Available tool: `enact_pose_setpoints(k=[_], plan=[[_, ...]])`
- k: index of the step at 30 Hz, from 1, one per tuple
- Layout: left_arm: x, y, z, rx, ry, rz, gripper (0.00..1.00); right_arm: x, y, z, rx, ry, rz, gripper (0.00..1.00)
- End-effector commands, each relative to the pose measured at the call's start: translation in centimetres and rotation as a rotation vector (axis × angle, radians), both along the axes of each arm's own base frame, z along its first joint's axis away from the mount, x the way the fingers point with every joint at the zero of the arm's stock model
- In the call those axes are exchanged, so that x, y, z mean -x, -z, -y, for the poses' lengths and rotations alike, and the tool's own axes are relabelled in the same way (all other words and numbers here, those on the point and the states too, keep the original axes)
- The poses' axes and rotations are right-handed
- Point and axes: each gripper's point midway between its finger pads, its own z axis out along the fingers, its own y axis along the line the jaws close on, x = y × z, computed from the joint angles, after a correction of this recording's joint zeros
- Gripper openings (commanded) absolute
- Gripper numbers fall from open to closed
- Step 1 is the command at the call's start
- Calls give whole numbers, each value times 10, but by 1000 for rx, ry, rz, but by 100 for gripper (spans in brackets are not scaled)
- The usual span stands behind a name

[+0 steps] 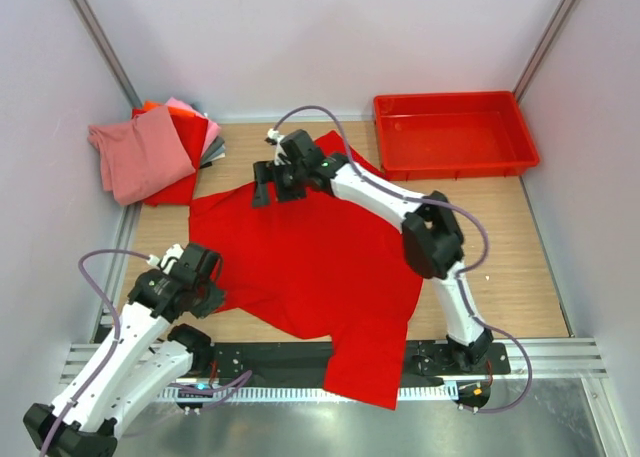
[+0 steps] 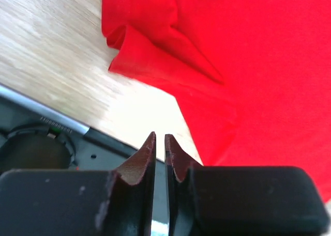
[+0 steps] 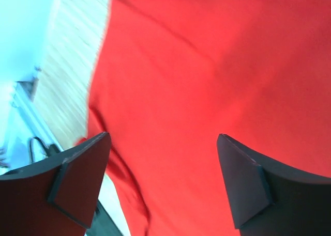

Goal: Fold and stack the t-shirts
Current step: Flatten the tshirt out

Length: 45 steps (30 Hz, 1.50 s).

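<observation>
One red t-shirt (image 1: 310,267) lies spread open on the wooden bench (image 1: 510,247), somewhat rumpled, and everything else is placed from it. Its near corner hangs off the bench edge over the black rail (image 1: 270,355). Beyond its far left corner, just touching it, sits one pile of folded t-shirts (image 1: 165,147). A dusty pink shirt (image 1: 140,155) is on top and a red one (image 1: 185,142) is beneath. Orange (image 1: 152,106), pink (image 1: 185,107) and grey (image 1: 213,149) edges peek out at the back, which makes five colours in the pile. Off the shirt's far right side, apart from it, stands one red tray (image 1: 455,134). There are two tools. The left tool (image 2: 159,143) is at the shirt's near left edge, beside the crumpled sleeve (image 2: 155,55). It is clenched, with only a thin slit between its fingers and no cloth in that slit. The right tool (image 3: 161,138) is over the shirt's far left part. It is released, its two fingers spread wide with red cloth filling the view between them, and it grips nothing.
</observation>
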Motion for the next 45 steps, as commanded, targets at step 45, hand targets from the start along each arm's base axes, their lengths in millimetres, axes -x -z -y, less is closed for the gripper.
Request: enact_pose_setpoints(k=[45], plan=[[19, -39, -15, -123, 278, -57, 0, -191, -140, -86, -1040, 634, 518, 92]])
